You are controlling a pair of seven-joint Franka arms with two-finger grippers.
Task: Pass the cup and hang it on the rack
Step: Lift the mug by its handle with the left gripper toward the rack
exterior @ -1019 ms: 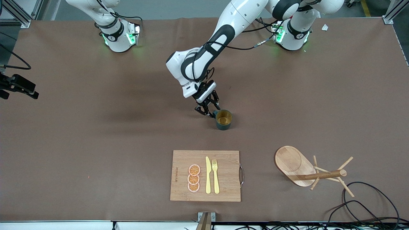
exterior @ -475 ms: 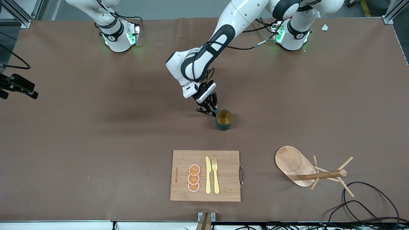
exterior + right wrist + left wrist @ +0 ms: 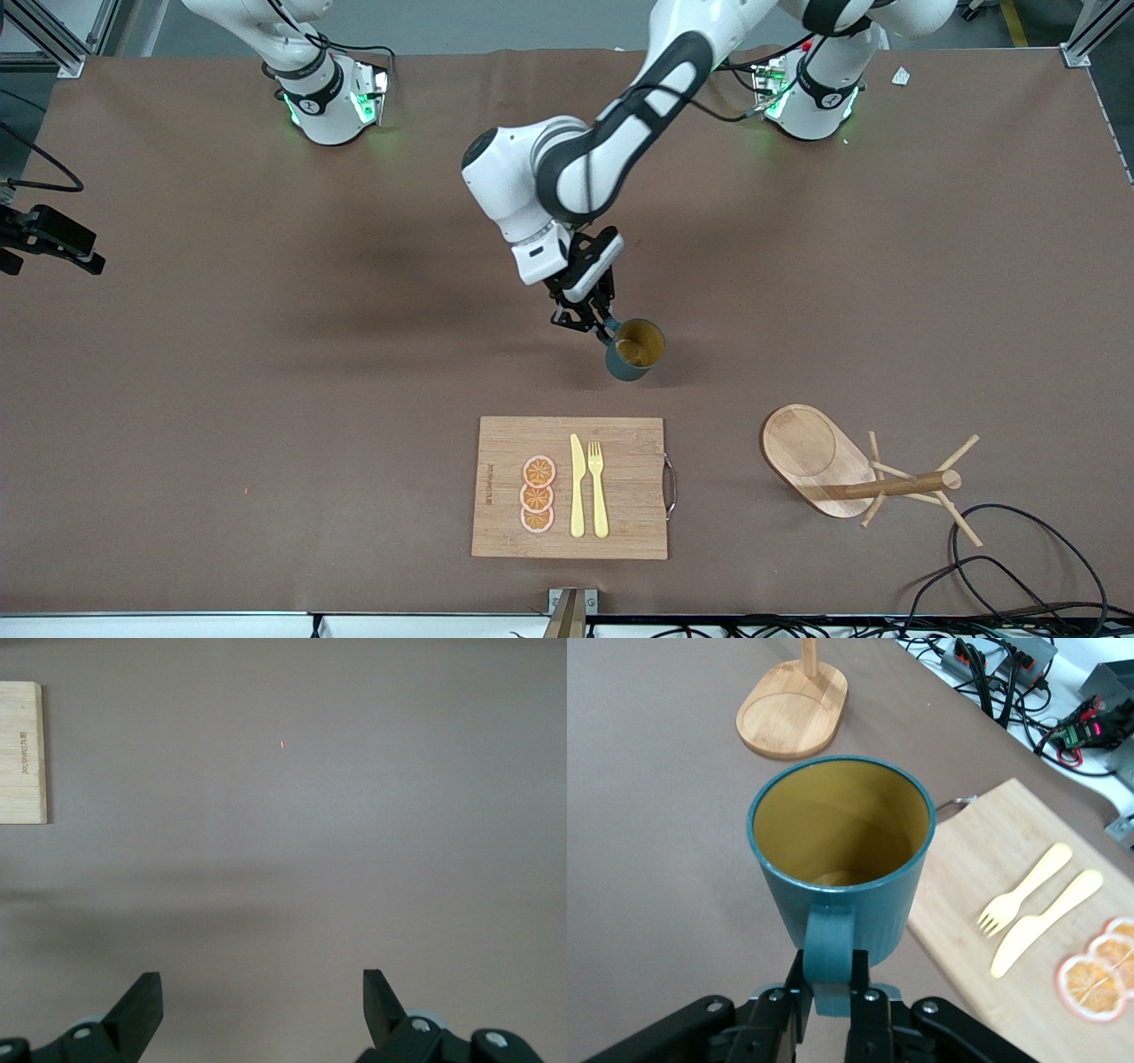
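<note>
Within the last second the left tool (image 3: 595,324) has pinched together on the cup's handle and raised the cup (image 3: 634,349) off the table (image 3: 266,399); a second ago the cup stood upright with that tool spread beside its handle, and now it hangs tilted over the table's middle, above the spot where it stood. The left wrist view shows both fingers (image 3: 799,988) pressed on the handle, the yellow inside open to the camera. I judge the pickup done, with the carry to the rack next. The rack (image 3: 855,470) stands nearer the front camera, toward the left arm's end, its pegs bare. A board (image 3: 620,496) with a knife, fork and orange slices lies nearer the camera than the cup. The right tool (image 3: 263,1001) waits, spread, over bare brown table. Cables trail at the table's near edge.
</note>
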